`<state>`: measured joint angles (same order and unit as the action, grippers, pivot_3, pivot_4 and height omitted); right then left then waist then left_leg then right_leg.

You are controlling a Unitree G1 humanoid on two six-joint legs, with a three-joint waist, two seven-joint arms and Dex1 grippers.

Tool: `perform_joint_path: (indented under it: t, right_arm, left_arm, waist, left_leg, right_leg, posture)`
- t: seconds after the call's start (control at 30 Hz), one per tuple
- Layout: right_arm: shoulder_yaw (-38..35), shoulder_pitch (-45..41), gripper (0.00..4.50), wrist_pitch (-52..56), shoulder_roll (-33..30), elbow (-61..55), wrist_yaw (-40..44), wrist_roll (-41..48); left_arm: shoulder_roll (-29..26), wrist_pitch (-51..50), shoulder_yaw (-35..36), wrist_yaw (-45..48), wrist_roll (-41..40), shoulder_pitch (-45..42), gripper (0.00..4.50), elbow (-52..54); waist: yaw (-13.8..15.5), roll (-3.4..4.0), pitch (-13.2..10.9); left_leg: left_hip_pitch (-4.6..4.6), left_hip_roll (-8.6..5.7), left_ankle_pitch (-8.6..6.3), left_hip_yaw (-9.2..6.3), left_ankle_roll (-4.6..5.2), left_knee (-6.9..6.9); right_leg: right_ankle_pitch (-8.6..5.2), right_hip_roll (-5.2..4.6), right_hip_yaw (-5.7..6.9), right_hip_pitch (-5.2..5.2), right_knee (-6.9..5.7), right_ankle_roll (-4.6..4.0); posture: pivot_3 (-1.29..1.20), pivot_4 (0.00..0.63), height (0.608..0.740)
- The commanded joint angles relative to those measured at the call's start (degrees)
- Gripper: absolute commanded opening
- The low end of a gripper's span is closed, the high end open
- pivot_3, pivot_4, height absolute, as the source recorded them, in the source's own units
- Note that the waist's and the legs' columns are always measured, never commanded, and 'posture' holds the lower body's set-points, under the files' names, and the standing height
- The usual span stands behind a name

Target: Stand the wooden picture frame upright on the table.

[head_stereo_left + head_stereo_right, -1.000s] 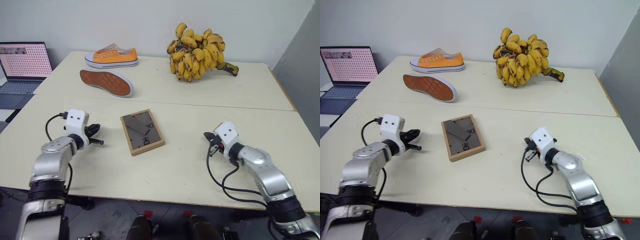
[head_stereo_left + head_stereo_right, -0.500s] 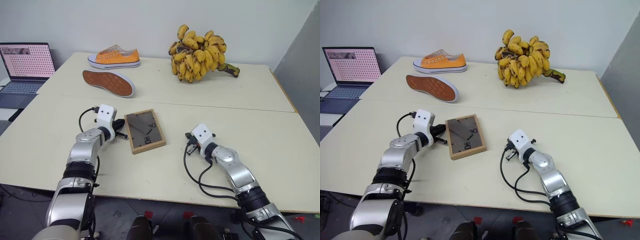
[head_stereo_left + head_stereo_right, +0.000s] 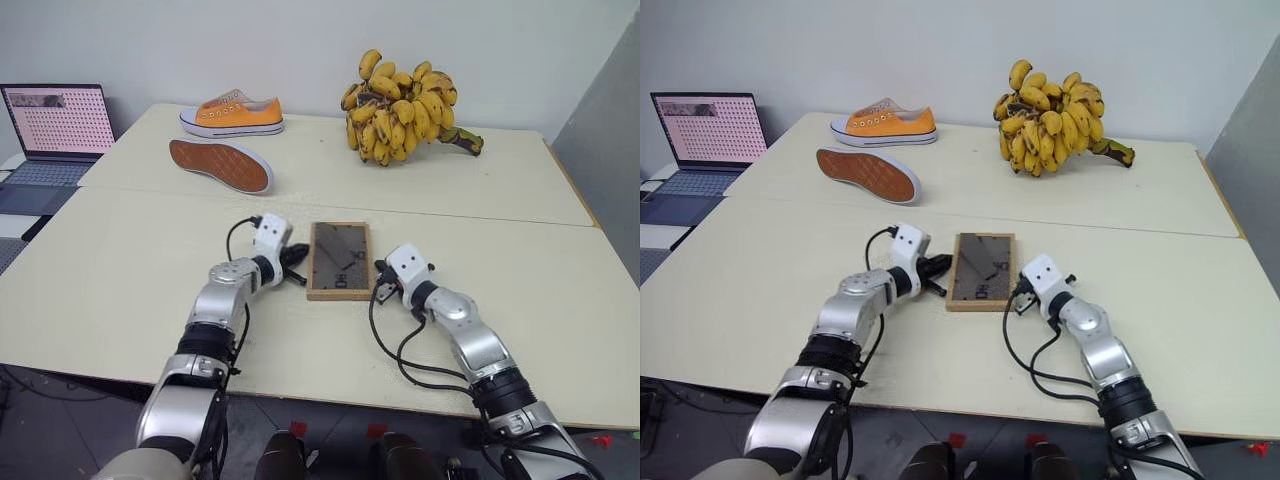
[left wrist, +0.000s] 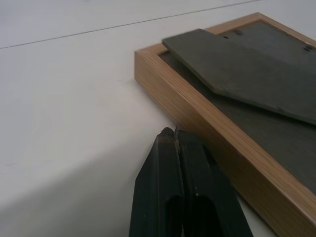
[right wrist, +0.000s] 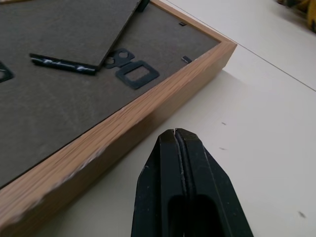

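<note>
The wooden picture frame (image 3: 340, 260) lies flat on the table (image 3: 120, 270), back panel up, its dark stand (image 4: 237, 69) showing. It sits between my two grippers. My left gripper (image 3: 300, 272) is shut and its tips rest against the frame's left wooden edge (image 4: 197, 118), near a corner. On the other side my right gripper (image 3: 378, 290) is also shut, pointing at the frame's right edge (image 5: 123, 128) from very close, near its front corner. Neither holds anything. The picture side is hidden underneath.
An orange shoe (image 3: 232, 112) stands at the back left, with another shoe (image 3: 220, 165) lying sole-outward in front of it. A bunch of bananas (image 3: 405, 105) sits at the back centre. A laptop (image 3: 55, 120) is off the table's left end. A seam (image 3: 450, 215) crosses the table behind the frame.
My left gripper swept right against the frame, sliding it rightward and turning it square to the table. My right gripper came in toward the frame's other side.
</note>
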<state>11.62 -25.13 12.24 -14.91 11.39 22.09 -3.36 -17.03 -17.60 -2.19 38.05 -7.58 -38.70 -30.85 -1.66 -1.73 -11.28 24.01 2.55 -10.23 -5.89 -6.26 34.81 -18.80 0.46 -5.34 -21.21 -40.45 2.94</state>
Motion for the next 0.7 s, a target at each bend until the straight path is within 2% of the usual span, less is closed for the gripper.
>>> perform_joint_path:
  t: [0.03, 0.27, 0.4, 0.53, 0.63, 0.7]
  right_arm:
    - [-2.5, 3.6, 0.01, 2.6, -1.9, -8.0, 0.5, 0.8]
    - [-4.5, 8.9, 0.01, 6.8, -6.0, -17.4, 1.5, 0.3]
    - [-6.4, 11.6, 0.01, 7.5, -9.9, -20.5, 3.0, 0.5]
    - [-8.5, 14.3, 0.01, 7.3, -14.2, -23.2, 5.4, 1.2]
    - [-9.7, 15.3, 0.0, 6.7, -16.2, -23.1, 6.6, 1.4]
    - [-9.7, 15.5, 0.0, 6.5, -16.6, -22.7, 6.9, 1.3]
  left_arm:
    - [1.2, -2.8, -2.3, 2.3, -0.4, 1.1, 0.01, 3.2]
    - [-0.6, -5.6, -3.4, 4.6, 0.1, 1.5, 0.01, 6.5]
    - [-8.6, -12.5, -2.5, 11.1, -1.9, 2.8, 0.01, 12.4]
    - [-18.6, -27.3, -2.3, 22.5, -8.7, 0.6, 0.01, 17.8]
    - [-21.2, -43.6, -1.7, 29.9, -17.4, -5.2, 0.55, 15.3]
    - [-21.0, -48.6, -1.8, 32.1, -20.0, -7.6, 1.0, 12.2]
  waist:
    - [0.0, 0.01, 0.0]
    - [-0.2, 0.01, 0.0]
    - [-0.5, 0.01, 0.0]
    - [-1.8, 0.04, 0.0]
    - [-1.8, 0.05, 0.0]
    - [-1.4, 0.04, 0.0]
  left_leg:
    - [0.0, 0.0, 0.0, -0.01, 0.0, 0.0]
    - [0.0, -0.01, 0.0, -0.02, 0.0, -0.01]
    - [0.01, 0.01, 0.0, -0.01, 0.0, -0.03]
    - [-0.01, 0.11, 0.0, -0.01, 0.01, -0.1]
    - [0.0, 0.11, -0.01, -0.01, 0.01, -0.09]
    - [0.03, 0.06, -0.01, -0.04, 0.01, -0.05]
  right_leg:
    - [0.0, 0.0, 0.01, 0.0, 0.0, 0.0]
    - [-0.01, 0.01, 0.0, 0.0, 0.0, 0.01]
    - [-0.01, 0.02, -0.03, -0.02, 0.02, 0.0]
    - [-0.02, 0.12, -0.03, -0.1, -0.02, -0.02]
    - [-0.16, 0.13, -0.03, -0.11, -0.07, 0.19]
    - [-0.18, 0.12, 0.02, -0.09, -0.06, 0.22]
  posture:
    - [0.0, 0.15, 0.74]
    - [0.0, 0.15, 0.74]
    - [0.0, 0.15, 0.74]
    - [0.0, 0.15, 0.74]
    - [0.0, 0.15, 0.74]
    - [0.0, 0.15, 0.74]
